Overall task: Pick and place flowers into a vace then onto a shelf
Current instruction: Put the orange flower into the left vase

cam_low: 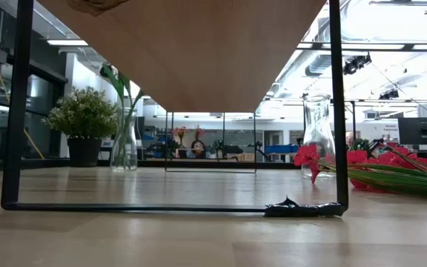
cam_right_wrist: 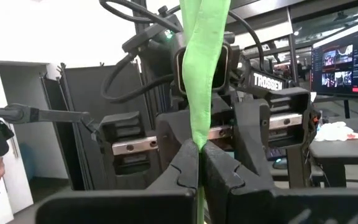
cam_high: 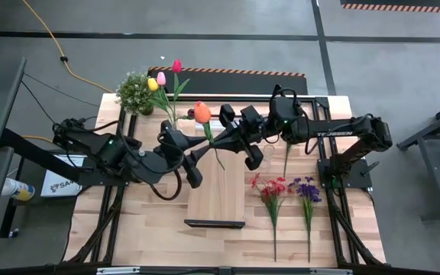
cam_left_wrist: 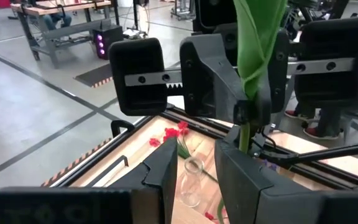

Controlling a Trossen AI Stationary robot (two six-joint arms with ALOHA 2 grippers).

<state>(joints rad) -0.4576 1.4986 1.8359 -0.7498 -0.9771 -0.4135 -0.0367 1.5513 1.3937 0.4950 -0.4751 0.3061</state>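
Shelf (cam_low: 199, 52), empty vase (cam_low: 318, 135), vase (cam_low: 124, 144) holding tulips (cam_high: 163, 79)

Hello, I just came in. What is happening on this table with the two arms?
The two dark arms meet above the long light-wood shelf board, over the middle of the table. The right gripper is shut on the green stem of the orange tulip. The left gripper sits at the same stem, slightly open around it. A clear glass vase already holds yellow, pink and red tulips. Red sprays and a purple cluster lie on the table.
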